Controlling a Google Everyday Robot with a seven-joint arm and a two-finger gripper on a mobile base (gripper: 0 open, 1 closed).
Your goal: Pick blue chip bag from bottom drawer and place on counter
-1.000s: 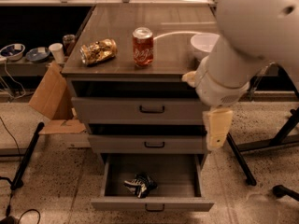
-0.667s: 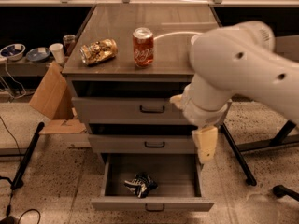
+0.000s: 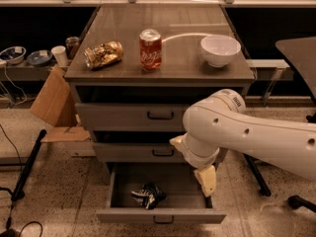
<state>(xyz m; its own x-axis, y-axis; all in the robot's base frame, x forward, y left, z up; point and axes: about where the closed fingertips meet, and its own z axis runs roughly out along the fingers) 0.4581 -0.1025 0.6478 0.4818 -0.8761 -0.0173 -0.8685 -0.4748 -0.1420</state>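
Note:
The blue chip bag [image 3: 148, 195], dark and crumpled with white markings, lies on the floor of the open bottom drawer [image 3: 163, 215], left of its middle. My gripper [image 3: 206, 180] points downward over the drawer's right side, to the right of the bag and apart from it. The white arm reaches in from the right and hides part of the drawer fronts. The grey-brown counter [image 3: 182, 53] forms the cabinet's top.
On the counter stand a crushed golden bag [image 3: 102, 55], a red soda can [image 3: 150, 49] and a white bowl [image 3: 220, 50]. The two upper drawers [image 3: 133, 116] are closed. A cardboard piece [image 3: 52, 98] leans at the cabinet's left; a black stand leg [image 3: 28, 164] lies on the floor.
The arm has swung down, uncovering the bowl and the counter's right side. The gripper has dropped lower, down to the open bottom drawer.

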